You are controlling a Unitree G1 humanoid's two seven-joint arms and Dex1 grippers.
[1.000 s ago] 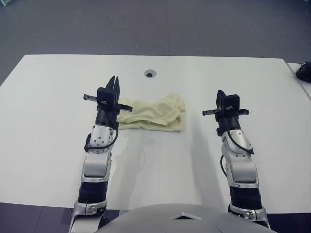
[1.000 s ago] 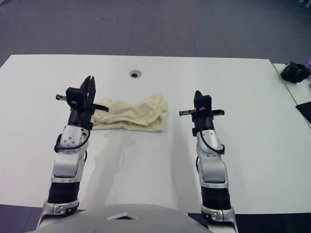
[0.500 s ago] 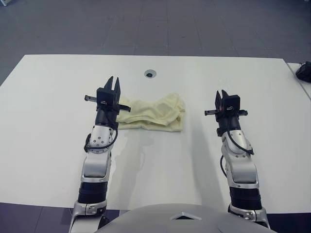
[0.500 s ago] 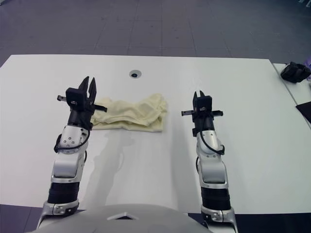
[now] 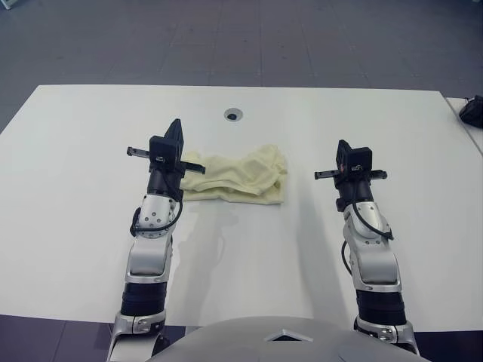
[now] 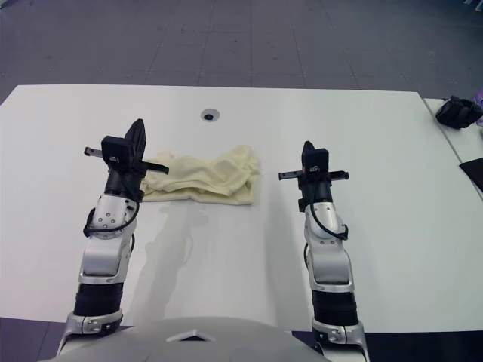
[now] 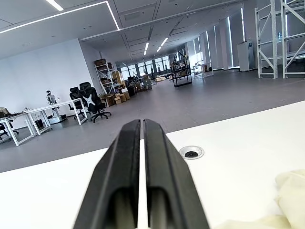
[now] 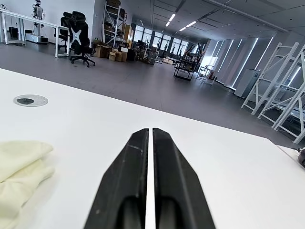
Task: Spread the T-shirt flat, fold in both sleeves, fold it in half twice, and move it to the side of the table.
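A pale yellow T-shirt (image 5: pixel 240 175) lies crumpled in a loose heap on the white table (image 5: pixel 75 151), near the middle. My left gripper (image 5: pixel 175 130) stands just off the shirt's left end, raised above the table, its fingers (image 7: pixel 143 167) pressed together and holding nothing. My right gripper (image 5: pixel 343 148) is to the right of the shirt with a gap of bare table between, also shut and empty, its fingers (image 8: pixel 150 176) touching. A bit of the shirt (image 8: pixel 19 167) shows in the right wrist view and a corner of the shirt (image 7: pixel 290 191) in the left wrist view.
A round cable grommet (image 5: pixel 233 114) is set in the table behind the shirt. A dark object (image 5: pixel 472 111) rests on a neighbouring surface at the far right. Bare tabletop lies in front of the shirt and on both sides.
Half a second ago both grippers were open; now both are shut again on nothing. The arms and the shirt have stayed where they were.
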